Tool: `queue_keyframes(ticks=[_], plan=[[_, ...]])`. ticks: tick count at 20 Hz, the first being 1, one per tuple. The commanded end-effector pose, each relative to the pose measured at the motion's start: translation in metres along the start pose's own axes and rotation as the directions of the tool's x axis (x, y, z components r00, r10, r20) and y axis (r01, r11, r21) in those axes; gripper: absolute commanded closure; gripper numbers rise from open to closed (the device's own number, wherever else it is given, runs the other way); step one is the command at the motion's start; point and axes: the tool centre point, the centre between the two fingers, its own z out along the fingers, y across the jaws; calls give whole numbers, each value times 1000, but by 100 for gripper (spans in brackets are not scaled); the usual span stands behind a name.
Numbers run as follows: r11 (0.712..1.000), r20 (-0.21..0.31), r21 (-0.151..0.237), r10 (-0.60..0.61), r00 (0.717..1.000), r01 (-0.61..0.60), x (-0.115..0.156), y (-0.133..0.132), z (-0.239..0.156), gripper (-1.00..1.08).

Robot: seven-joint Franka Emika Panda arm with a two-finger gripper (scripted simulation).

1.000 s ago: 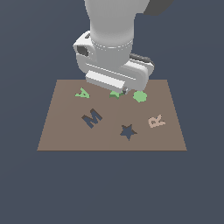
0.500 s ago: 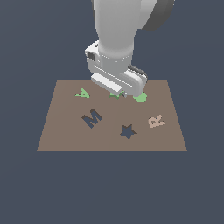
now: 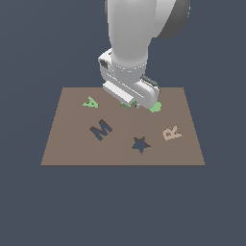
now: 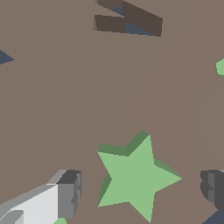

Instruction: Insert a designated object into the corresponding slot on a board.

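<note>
The gripper [image 4: 141,192] is spread wide, its fingers [image 4: 65,194] flanking the green star [image 4: 133,177] without touching it. The star lies flat on the brown board [image 3: 72,149], low under the arm and mostly hidden in the exterior view. The navy star slot [image 3: 140,144] sits well apart from the star, apparently empty.
</note>
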Motion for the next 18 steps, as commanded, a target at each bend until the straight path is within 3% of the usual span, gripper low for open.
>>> queue_keyframes(ticks=[1,17,18], plan=[[1000,0,1,2,1000,-2,0,0,0,-92],[1000,0,2,-7,1000,7,1,-1,18,-92],[1000,0,2,-7,1000,7,1,-1,18,108]])
